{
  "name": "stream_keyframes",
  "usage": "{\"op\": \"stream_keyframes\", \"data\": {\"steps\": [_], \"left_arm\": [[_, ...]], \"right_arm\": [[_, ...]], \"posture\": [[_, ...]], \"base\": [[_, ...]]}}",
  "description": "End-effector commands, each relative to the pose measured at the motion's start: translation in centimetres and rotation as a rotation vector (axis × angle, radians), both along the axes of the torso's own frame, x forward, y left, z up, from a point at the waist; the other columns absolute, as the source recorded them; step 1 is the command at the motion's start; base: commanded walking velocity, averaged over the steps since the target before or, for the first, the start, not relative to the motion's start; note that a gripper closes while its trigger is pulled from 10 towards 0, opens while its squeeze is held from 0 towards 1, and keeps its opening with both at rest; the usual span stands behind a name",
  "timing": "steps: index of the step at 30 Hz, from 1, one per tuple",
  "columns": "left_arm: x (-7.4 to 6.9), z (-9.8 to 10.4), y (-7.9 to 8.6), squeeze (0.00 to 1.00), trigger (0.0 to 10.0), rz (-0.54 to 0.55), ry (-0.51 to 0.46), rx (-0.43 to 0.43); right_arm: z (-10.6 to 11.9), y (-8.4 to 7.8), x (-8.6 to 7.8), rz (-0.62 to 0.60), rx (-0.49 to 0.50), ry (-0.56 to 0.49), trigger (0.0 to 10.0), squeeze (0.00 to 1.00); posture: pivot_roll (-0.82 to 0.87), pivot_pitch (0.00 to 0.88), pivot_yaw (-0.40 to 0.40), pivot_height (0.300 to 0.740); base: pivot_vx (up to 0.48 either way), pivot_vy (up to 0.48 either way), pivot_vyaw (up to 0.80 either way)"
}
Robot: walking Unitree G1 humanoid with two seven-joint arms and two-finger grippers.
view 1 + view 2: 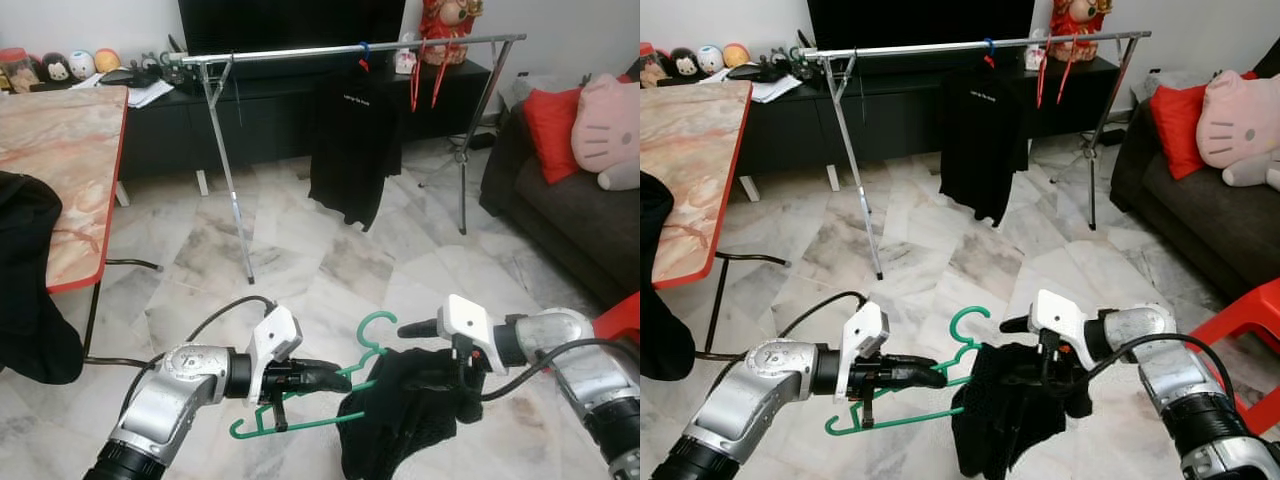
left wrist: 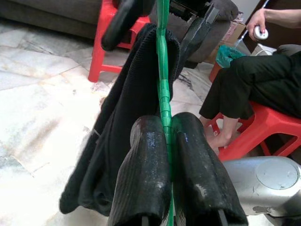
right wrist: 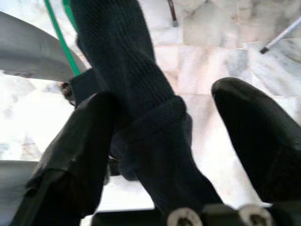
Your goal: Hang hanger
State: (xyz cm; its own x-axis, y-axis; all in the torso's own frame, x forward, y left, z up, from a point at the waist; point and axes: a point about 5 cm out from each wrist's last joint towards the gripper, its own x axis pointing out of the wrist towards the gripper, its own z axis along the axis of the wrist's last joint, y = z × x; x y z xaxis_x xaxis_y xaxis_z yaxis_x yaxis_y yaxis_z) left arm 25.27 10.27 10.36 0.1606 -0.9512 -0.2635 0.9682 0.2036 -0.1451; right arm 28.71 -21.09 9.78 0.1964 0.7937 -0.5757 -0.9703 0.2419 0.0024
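A green plastic hanger (image 1: 373, 331) is held low over the floor, with my left gripper (image 1: 345, 377) shut on its upper arm. In the left wrist view the two fingers (image 2: 146, 169) pinch the green arm (image 2: 163, 70). A black knitted garment (image 1: 400, 420) is draped over the hanger's right side. My right gripper (image 1: 452, 388) points down into that garment. Its fingers (image 3: 258, 127) stand apart, with a fold of the garment (image 3: 131, 84) between them, so it is open. A silver clothes rail (image 1: 350, 50) stands further off with a black shirt (image 1: 350, 140) hanging on it.
A marble-topped table (image 1: 60, 160) with black cloth (image 1: 25, 280) over its edge stands on the left. A dark sofa (image 1: 560, 210) and a red stool (image 1: 620, 315) are on the right. A person sits on a red stool (image 2: 254, 89) nearby. Marble floor lies before the rail.
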Motion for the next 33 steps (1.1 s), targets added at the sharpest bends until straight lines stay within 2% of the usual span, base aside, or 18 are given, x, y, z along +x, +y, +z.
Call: {"op": "stream_keyframes", "data": {"steps": [1,25,33], "left_arm": [[0.1,1.2,-0.5,0.00,10.0,-0.019,-0.035,-0.045],[0.4,1.9,-0.9,0.00,10.0,-0.010,-0.042,-0.064],[-0.1,2.7,-1.4,0.00,10.0,-0.075,-0.026,-0.108]], "right_arm": [[0.4,-0.2,0.2,-0.003,0.028,0.004,0.0,0.00],[-0.3,0.2,0.2,0.014,0.077,0.054,0.0,0.00],[-0.4,0.7,0.1,0.032,0.099,0.067,0.0,0.00]], "posture": [[-0.02,0.000,-0.095,0.740],[-0.02,0.000,-0.096,0.740],[-0.01,0.000,-0.097,0.740]], "base": [[0.000,0.000,0.00],[0.000,0.000,0.00],[0.000,0.000,0.00]]}}
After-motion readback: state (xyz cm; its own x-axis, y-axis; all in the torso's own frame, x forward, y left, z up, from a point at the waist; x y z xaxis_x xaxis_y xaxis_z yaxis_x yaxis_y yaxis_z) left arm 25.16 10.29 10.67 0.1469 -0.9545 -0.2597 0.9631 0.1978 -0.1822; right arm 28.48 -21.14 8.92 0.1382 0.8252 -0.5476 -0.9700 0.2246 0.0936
